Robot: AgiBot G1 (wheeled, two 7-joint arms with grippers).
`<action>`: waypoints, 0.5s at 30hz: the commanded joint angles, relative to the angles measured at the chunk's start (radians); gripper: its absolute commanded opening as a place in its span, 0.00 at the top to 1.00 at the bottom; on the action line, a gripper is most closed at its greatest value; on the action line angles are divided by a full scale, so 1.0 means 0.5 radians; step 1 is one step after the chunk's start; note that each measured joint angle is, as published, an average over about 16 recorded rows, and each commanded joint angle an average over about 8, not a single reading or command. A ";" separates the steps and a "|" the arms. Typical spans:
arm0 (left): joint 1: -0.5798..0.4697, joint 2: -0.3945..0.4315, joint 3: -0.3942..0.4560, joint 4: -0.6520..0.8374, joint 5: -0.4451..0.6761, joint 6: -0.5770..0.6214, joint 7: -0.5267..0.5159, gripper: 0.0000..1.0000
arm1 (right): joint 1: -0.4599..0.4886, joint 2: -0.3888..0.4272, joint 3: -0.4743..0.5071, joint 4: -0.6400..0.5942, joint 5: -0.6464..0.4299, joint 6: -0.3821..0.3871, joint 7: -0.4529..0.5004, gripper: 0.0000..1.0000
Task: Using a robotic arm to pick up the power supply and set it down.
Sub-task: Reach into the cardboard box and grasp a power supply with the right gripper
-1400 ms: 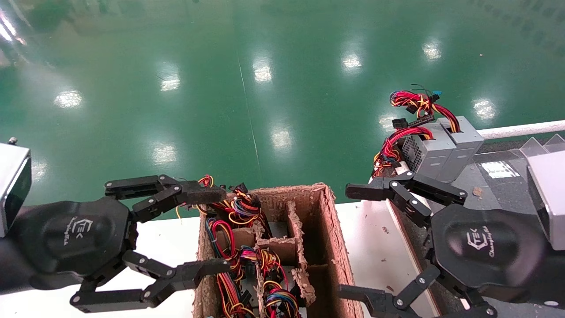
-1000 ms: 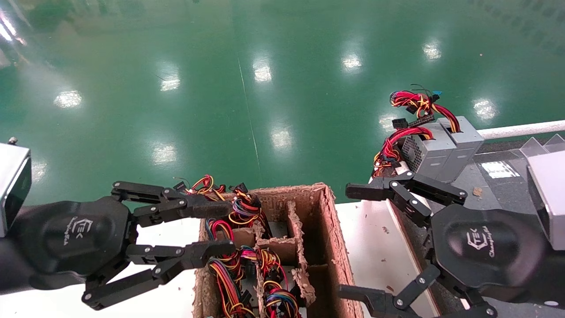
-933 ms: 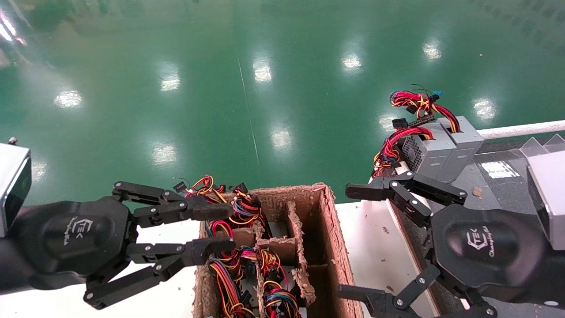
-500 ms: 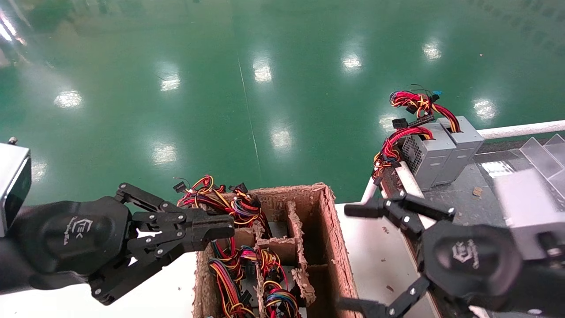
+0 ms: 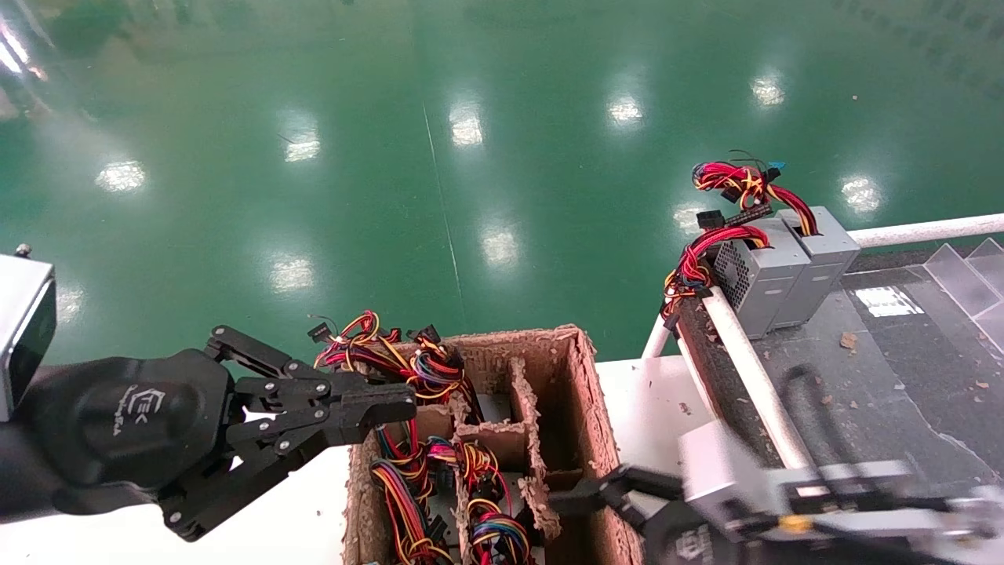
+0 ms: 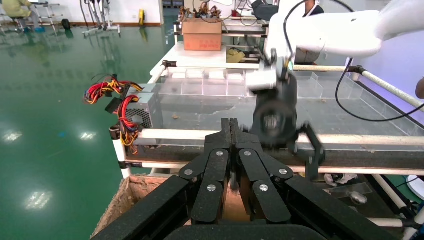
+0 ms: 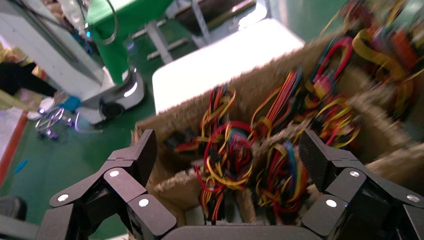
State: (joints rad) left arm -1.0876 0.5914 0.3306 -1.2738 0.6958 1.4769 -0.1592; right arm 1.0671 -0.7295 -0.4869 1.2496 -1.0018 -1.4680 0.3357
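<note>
A brown cardboard box [image 5: 584, 392] with compartments stands on the white table, and tangled wire bundles [image 5: 408, 463] stick out of it. The power supply's grey body is hidden down in the compartments. My left gripper [image 5: 401, 408] is shut at the box's rear left corner, above the wires there; in the left wrist view its fingertips [image 6: 230, 127] are pressed together with nothing seen between them. My right gripper [image 5: 596, 502], blurred, is low at the box's right side. In the right wrist view it [image 7: 227, 150] is wide open, facing a curly red, yellow and orange wire bundle [image 7: 225, 160].
Two grey boxes with mostly red cables [image 5: 776, 271] stand at the far end of a dark conveyor belt [image 5: 863, 353] on the right. A white rail [image 5: 745, 361] borders the belt. Clear plastic dividers [image 5: 961, 271] lie farther right. Green floor lies beyond the white table [image 5: 659, 408].
My left gripper has gone from wide open to shut at the box's rear left corner. My right arm swung down and left from over the conveyor to the box's right side, staying open.
</note>
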 commanded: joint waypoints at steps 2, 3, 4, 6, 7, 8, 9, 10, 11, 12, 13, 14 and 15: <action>0.000 0.000 0.000 0.000 0.000 0.000 0.000 0.00 | -0.005 -0.070 -0.062 -0.032 -0.088 0.024 0.011 1.00; 0.000 0.000 0.000 0.000 0.000 0.000 0.000 0.00 | -0.006 -0.087 -0.075 -0.042 -0.109 0.031 0.010 1.00; 0.000 0.000 0.000 0.000 0.000 0.000 0.000 0.00 | -0.006 -0.102 -0.087 -0.051 -0.128 0.037 0.009 1.00; 0.000 0.000 0.000 0.000 0.000 0.000 0.000 0.00 | -0.007 -0.128 -0.105 -0.065 -0.156 0.048 0.007 1.00; 0.000 0.000 0.000 0.000 0.000 0.000 0.000 0.00 | -0.007 -0.141 -0.113 -0.071 -0.169 0.054 0.007 1.00; 0.000 0.000 0.000 0.000 0.000 0.000 0.000 0.00 | -0.007 -0.151 -0.119 -0.076 -0.180 0.060 0.006 1.00; 0.000 0.000 0.000 0.000 0.000 0.000 0.000 0.00 | -0.008 -0.162 -0.126 -0.080 -0.192 0.068 0.005 1.00; 0.000 0.000 0.001 0.000 0.000 0.000 0.000 0.00 | -0.008 -0.172 -0.132 -0.083 -0.203 0.076 0.005 1.00; 0.000 0.000 0.001 0.000 0.000 0.000 0.000 0.00 | -0.009 -0.182 -0.138 -0.085 -0.214 0.083 0.005 1.00; 0.000 0.000 0.001 0.000 0.000 0.000 0.000 0.00 | -0.009 -0.191 -0.143 -0.087 -0.224 0.091 0.006 1.00; 0.000 0.000 0.001 0.000 0.000 0.000 0.000 0.00 | -0.009 -0.200 -0.149 -0.087 -0.235 0.098 0.007 1.00; 0.000 0.000 0.001 0.000 -0.001 0.000 0.000 0.00 | -0.009 -0.208 -0.154 -0.088 -0.245 0.105 0.009 1.00; 0.000 0.000 0.001 0.000 -0.001 0.000 0.000 0.00 | -0.009 -0.215 -0.158 -0.088 -0.254 0.112 0.011 1.00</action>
State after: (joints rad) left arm -1.0877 0.5913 0.3310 -1.2737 0.6955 1.4768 -0.1590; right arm 1.0622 -0.8348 -0.5643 1.2063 -1.1251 -1.4135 0.3422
